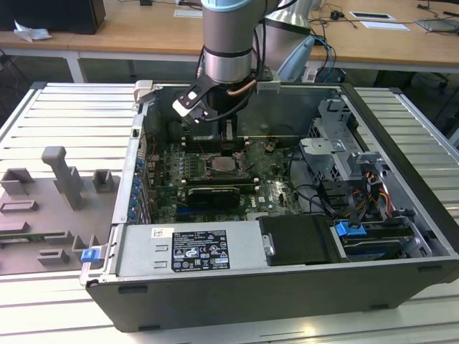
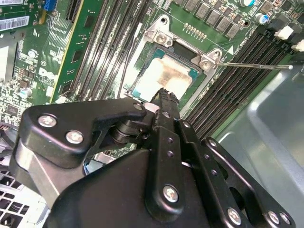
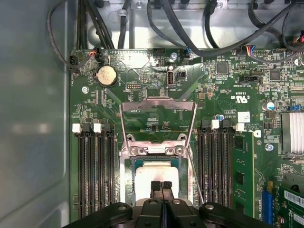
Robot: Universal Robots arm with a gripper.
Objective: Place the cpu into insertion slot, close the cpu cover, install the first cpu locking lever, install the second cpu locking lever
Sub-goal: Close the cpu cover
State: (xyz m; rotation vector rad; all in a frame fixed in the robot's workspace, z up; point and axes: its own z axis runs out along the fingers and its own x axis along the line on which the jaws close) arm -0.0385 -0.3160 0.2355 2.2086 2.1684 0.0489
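The cpu has a pale silvery-grey top (faintly coppery in the second wrist view). The cpu cover is plain silver. The circuit board is green, speckled with small dark chips and fine pale tracks. The memory slots run as black stripes with white clips. The hand is black, dotted with silver screws. In the exterior view the counter is ribbed pale grey, and a bright blue tab sits at eight o'clock of the black case.

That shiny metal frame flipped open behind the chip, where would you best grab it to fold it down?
Probably by the free edge of the cpu cover, the bar farthest from its hinge beside the cpu. The cover is swung open, so coming from above over that thin bar looks easiest.
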